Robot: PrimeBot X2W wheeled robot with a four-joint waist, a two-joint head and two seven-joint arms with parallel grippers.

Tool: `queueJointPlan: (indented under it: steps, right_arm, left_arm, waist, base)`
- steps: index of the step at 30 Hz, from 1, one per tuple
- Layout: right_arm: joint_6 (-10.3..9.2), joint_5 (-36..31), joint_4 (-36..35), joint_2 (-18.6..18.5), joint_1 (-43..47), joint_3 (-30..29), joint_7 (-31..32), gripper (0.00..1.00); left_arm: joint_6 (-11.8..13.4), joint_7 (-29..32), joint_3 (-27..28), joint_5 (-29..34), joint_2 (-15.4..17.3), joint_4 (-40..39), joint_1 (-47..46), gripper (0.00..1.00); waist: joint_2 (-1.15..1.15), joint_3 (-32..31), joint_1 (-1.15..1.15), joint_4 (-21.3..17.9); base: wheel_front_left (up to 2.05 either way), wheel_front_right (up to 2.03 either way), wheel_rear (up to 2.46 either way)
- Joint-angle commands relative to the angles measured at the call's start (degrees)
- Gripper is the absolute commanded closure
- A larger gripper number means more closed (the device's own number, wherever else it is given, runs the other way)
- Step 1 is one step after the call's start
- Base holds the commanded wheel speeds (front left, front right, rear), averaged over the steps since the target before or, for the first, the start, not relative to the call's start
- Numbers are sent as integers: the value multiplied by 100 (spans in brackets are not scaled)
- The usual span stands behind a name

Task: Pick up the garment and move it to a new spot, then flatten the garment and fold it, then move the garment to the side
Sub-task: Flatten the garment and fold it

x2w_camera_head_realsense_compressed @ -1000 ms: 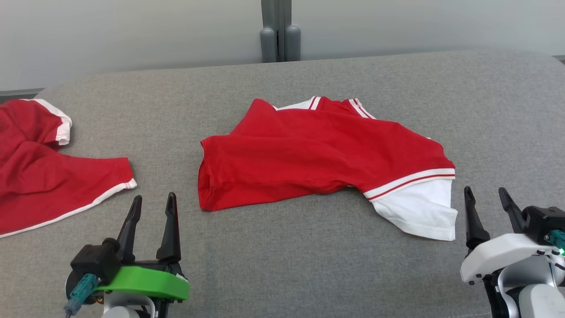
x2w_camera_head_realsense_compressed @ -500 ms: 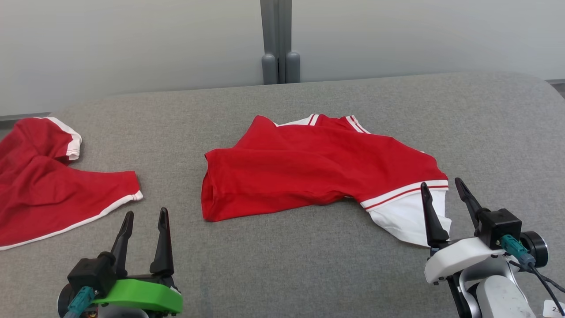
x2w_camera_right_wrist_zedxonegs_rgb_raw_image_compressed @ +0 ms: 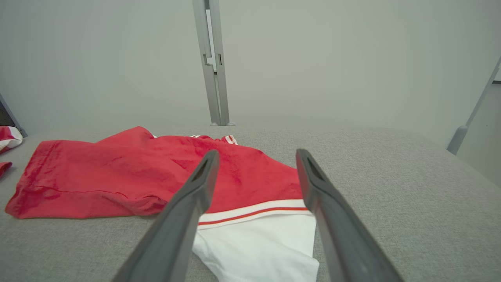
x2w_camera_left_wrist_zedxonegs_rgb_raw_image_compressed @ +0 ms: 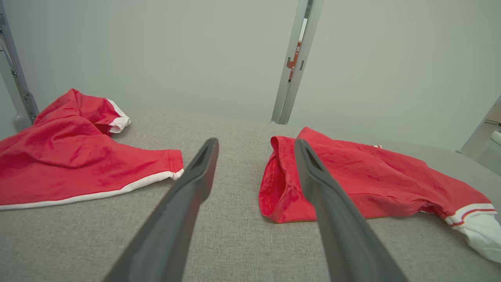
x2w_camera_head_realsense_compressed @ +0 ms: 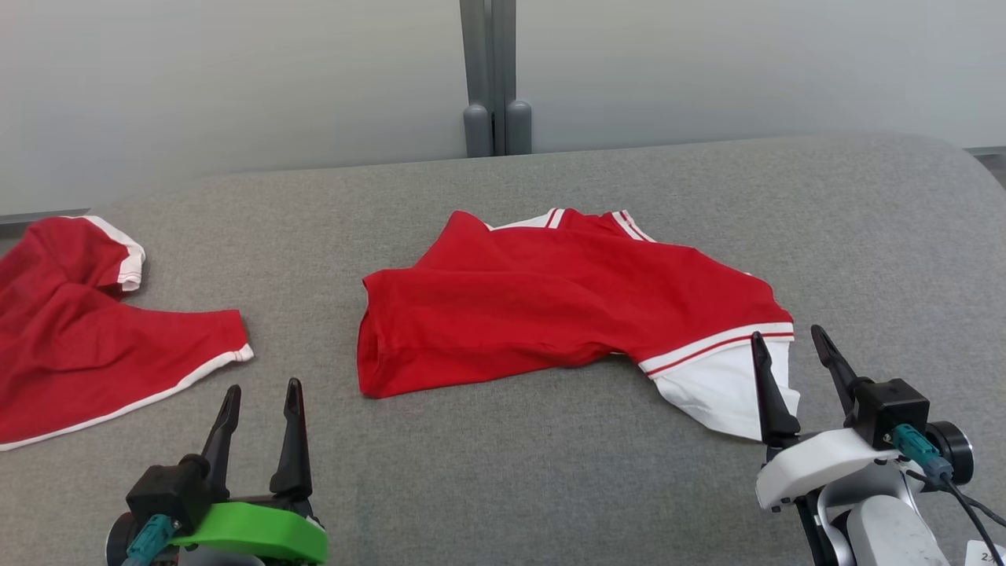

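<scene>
A folded red garment (x2w_camera_head_realsense_compressed: 566, 303) with a white sleeve (x2w_camera_head_realsense_compressed: 719, 389) and red-and-white stripes lies mid-table; it also appears as the garment (x2w_camera_left_wrist_zedxonegs_rgb_raw_image_compressed: 364, 180) in the left wrist view and the garment (x2w_camera_right_wrist_zedxonegs_rgb_raw_image_compressed: 129, 176) in the right wrist view. My right gripper (x2w_camera_head_realsense_compressed: 788, 346) stands open just over the white sleeve's near right edge, nothing between its fingers; the right gripper (x2w_camera_right_wrist_zedxonegs_rgb_raw_image_compressed: 254, 154) frames the sleeve (x2w_camera_right_wrist_zedxonegs_rgb_raw_image_compressed: 258, 239) below. At the lower left my left gripper (x2w_camera_head_realsense_compressed: 263, 393) is open and empty, short of the garment's left hem, the left gripper (x2w_camera_left_wrist_zedxonegs_rgb_raw_image_compressed: 254, 145) pointing at bare cloth.
A second red garment (x2w_camera_head_realsense_compressed: 86, 322) with white trim lies crumpled at the table's left edge. The grey fabric table (x2w_camera_head_realsense_compressed: 503, 472) ends in a rounded far edge before a pale wall with a grey post (x2w_camera_head_realsense_compressed: 491, 79).
The right gripper moved in leftward from the table's right side to the white sleeve. The camera tilted, shifting the whole scene down. The left gripper stays open in place.
</scene>
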Motion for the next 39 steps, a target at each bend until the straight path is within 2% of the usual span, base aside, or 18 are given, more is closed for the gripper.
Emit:
queueJointPlan:
  steps: [1, 10, 13, 16, 20, 22, 24, 32, 39]
  right_arm:
    - [-7, 40, 19, -9, -67, -18, -30, 0]
    - [-7, 80, 48, 1, -145, -173, 261, 0]
    - [-7, 289, 54, 9, -172, -345, 784, 0]
    - [-7, 491, 56, 0, -166, -670, 1473, 0]
    - [-7, 666, 77, 15, -108, -908, 2390, 0]
    - [-7, 768, 85, 11, -113, -890, 2587, 0]
    - [-7, 980, 154, 12, -123, -828, 2763, 0]
    - [-6, 1157, 490, 11, -418, -502, 2740, 0]
    - [-6, 1151, 800, 13, -579, -318, 2576, 0]
  left_arm:
    - [-26, -2, 5, 38, 1, 14, -18, 0]
    - [-26, -1, -59, 15, 2, 290, -210, 0]
    - [-27, -1, -207, 8, -11, 563, -482, 0]
    - [-26, 60, -476, -80, -10, 1156, -865, 0]
    - [-21, 376, -789, -128, -17, 1800, -1444, 0]
    - [-7, 497, -923, -130, -18, 2077, -1668, 0]
    - [122, 660, -1052, -146, -15, 2399, -1962, 0]
    - [452, 730, -1406, -404, -17, 3189, -2793, 0]
    - [639, 618, -1623, -778, -16, 3600, -3029, 0]
  waist:
    - [0, 16, 0, -5]
    - [0, 152, 0, 16]
    - [0, 266, 0, 18]
    - [0, 346, 0, 6]
    - [0, 529, 0, -98]
    - [0, 606, 0, -139]
    - [0, 712, 0, -192]
    - [0, 1103, 0, -373]
    - [0, 1184, 0, -405]
  base:
    - [0, 0, 0]
    - [0, 0, 0]
    - [0, 0, 0]
    - [0, 0, 0]
    - [0, 0, 0]
    - [0, 0, 0]
    - [0, 0, 0]
    - [0, 0, 0]
    - [0, 0, 0]
